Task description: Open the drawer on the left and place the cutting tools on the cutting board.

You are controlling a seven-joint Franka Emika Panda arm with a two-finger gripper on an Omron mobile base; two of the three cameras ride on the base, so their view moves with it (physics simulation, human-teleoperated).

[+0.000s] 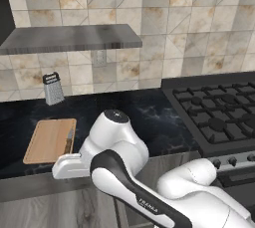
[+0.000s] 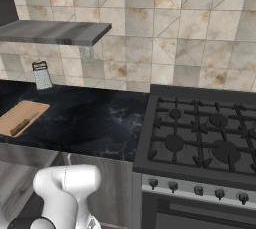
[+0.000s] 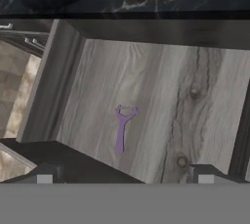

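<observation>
There is one cutting board (image 1: 50, 140). One knife (image 2: 23, 124) lies on it. There is one purple peeler (image 3: 122, 128) in one open drawer (image 3: 161, 105). One metal grater (image 1: 53, 88) stands on the counter. There is one shelf (image 1: 69, 38) on the wall and one stove (image 2: 200, 143) with four burners.

Metal box grater (image 1: 53, 88) stands upright at back of black stone counter (image 1: 144, 117), near tiled wall (image 1: 199, 33). Grey shelf (image 1: 67, 38) sticks out from wall above grater. Wall socket (image 1: 100, 57) sits just under shelf. Black gas stove (image 2: 202, 138) beside counter, row of knobs (image 2: 197, 189) along front.
</observation>
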